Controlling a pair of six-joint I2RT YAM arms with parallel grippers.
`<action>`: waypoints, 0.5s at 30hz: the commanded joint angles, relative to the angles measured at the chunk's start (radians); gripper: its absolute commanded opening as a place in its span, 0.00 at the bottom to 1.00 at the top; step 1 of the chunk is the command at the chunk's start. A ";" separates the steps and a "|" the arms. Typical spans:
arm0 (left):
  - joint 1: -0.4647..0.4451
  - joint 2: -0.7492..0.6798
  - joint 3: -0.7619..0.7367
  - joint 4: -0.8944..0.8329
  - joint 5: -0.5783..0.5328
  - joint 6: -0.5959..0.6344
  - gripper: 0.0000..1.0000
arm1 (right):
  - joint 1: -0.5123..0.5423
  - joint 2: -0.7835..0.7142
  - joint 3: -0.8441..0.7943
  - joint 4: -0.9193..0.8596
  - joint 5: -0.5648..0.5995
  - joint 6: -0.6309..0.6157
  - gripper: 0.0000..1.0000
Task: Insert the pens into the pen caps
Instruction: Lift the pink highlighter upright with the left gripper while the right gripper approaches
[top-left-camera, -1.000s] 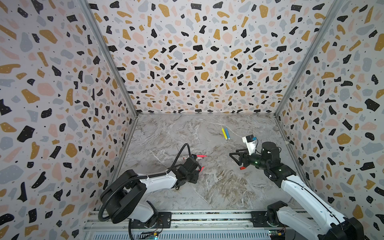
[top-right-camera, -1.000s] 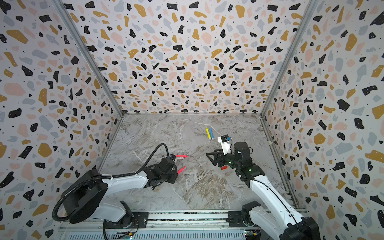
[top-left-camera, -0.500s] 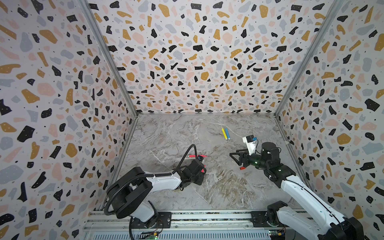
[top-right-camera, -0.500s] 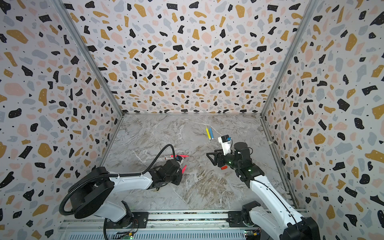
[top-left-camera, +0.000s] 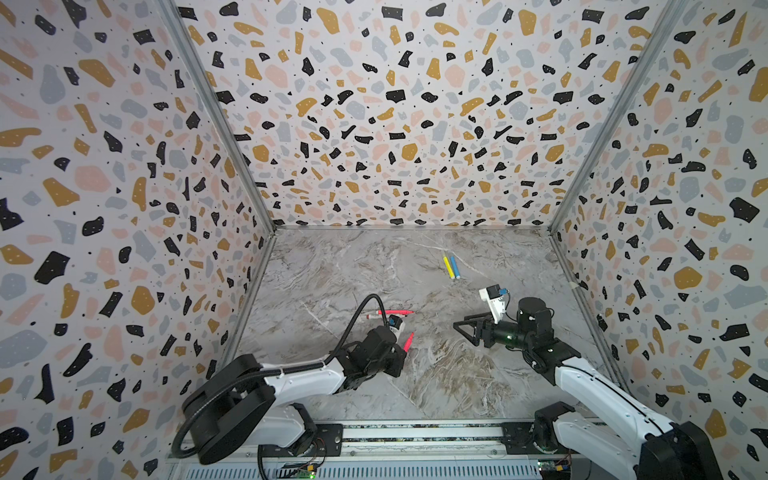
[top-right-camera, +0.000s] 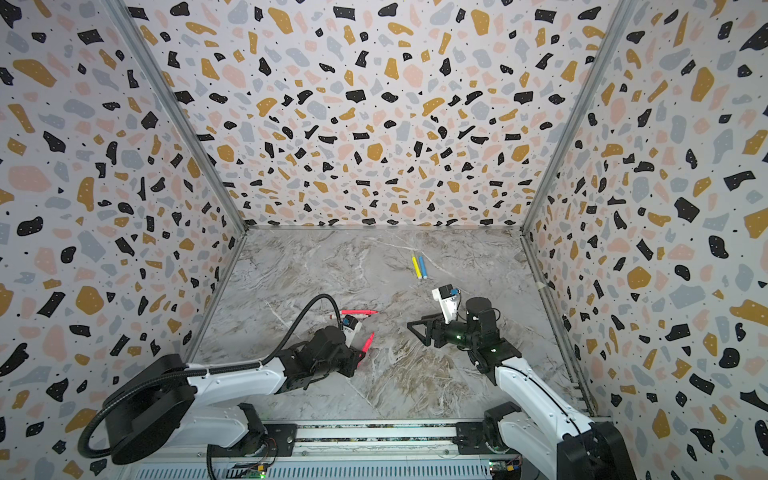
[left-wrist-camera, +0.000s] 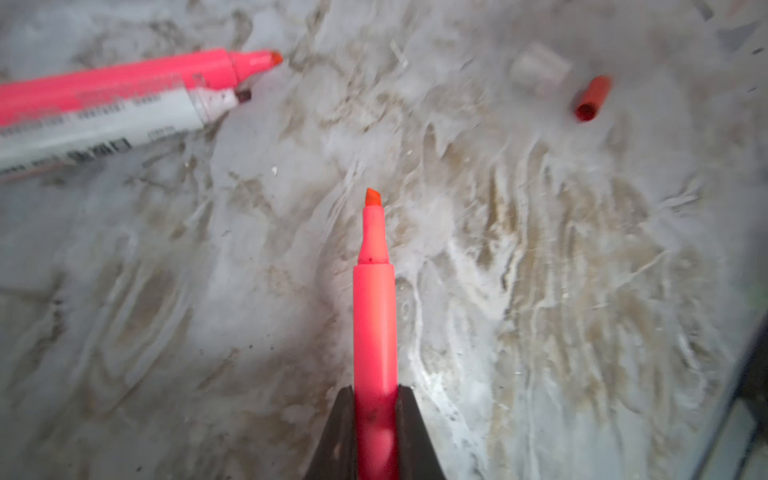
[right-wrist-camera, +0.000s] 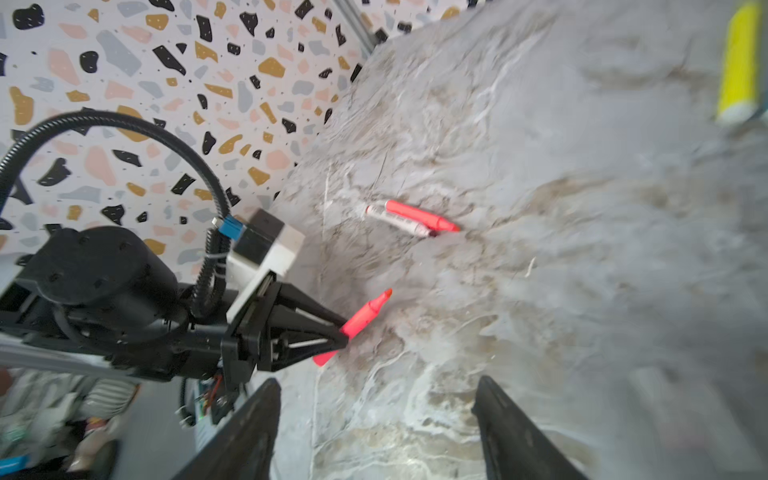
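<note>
Pen grasped, cap not yet: your left gripper (left-wrist-camera: 376, 395) is clamped on a neon pink pen (left-wrist-camera: 374, 299), tip forward. The red cap (left-wrist-camera: 592, 99) lies loose, well apart from that tip. Your right gripper (right-wrist-camera: 376, 384) stands wide and empty; next it should seize the cap, mouth facing the tip.

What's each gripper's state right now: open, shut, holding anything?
Left gripper: closed on a neon pink pen, tip uncapped.
Right gripper: open, holding nothing.

The pink pen (left-wrist-camera: 374, 324) looks smooth plastic, the marbled tabletop (left-wrist-camera: 540, 291) matt.
</note>
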 joint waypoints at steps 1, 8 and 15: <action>-0.004 -0.085 -0.043 0.206 0.040 -0.048 0.08 | 0.026 0.043 -0.047 0.185 -0.103 0.111 0.74; -0.009 -0.152 -0.126 0.361 0.066 -0.116 0.08 | 0.166 0.142 -0.055 0.344 -0.055 0.186 0.69; -0.034 -0.199 -0.158 0.410 0.044 -0.144 0.08 | 0.233 0.267 0.013 0.464 -0.045 0.242 0.60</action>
